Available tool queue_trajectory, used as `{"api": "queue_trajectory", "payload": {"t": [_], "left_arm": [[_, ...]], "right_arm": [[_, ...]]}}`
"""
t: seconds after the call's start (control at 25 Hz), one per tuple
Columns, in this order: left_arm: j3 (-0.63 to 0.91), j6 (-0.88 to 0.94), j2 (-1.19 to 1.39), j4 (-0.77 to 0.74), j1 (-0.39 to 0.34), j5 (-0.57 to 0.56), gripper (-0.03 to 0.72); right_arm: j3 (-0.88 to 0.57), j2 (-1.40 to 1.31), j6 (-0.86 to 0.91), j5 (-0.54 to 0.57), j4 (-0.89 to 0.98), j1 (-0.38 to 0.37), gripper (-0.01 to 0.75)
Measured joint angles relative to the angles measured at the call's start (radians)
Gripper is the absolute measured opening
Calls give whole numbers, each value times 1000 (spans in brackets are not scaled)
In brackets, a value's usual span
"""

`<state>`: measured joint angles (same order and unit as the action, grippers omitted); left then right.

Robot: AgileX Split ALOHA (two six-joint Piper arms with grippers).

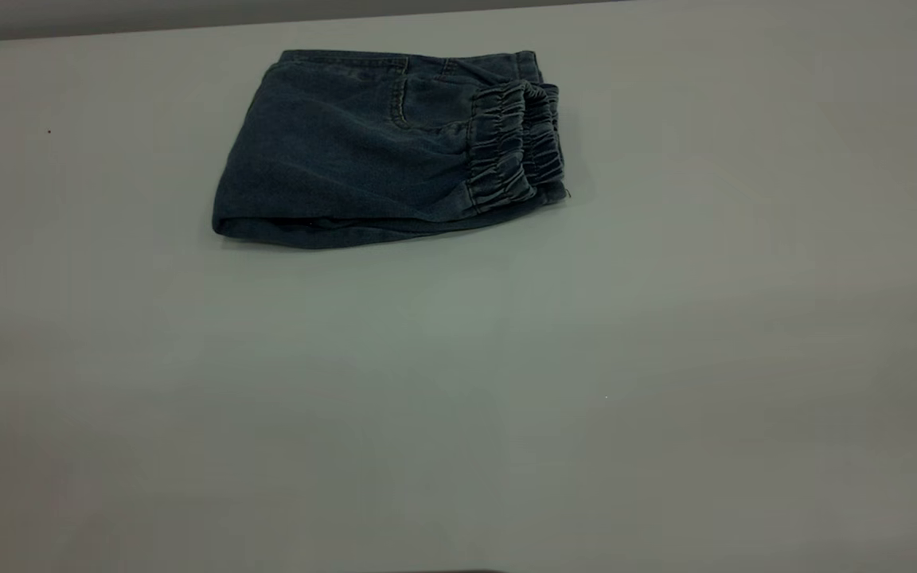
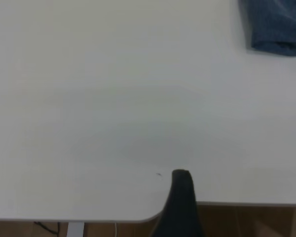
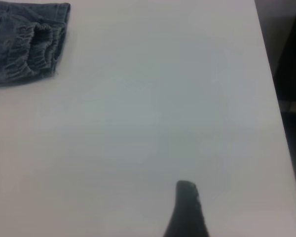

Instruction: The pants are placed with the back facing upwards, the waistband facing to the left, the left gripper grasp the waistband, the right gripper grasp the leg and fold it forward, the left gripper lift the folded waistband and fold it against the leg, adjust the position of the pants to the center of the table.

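You see a brown floor (image 2: pixel 246 219) past the edge of the table (image 2: pixel 89 98), and there a white support leg (image 2: pixel 75 229) with a thin dark cable (image 2: pixel 47 227) beside it. At the far side a grey wall (image 1: pixel 188 16) runs. A tiny dark speck (image 1: pixel 49 131) lies far left.

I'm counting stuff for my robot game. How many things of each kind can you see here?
Shorts: 1
Tables: 1
Robot grippers: 2, left gripper and right gripper, both away from the shorts
Total: 4
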<state>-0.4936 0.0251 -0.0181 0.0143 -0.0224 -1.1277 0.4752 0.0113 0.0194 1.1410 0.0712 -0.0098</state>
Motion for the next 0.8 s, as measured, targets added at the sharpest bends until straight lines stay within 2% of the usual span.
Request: {"api": "queue_trajectory", "payload": {"t": [0.8], "left_arm": [[0, -1, 0, 0, 0, 0, 565]], "right_arm": [[0, 0, -41, -1, 25, 0, 465]]}}
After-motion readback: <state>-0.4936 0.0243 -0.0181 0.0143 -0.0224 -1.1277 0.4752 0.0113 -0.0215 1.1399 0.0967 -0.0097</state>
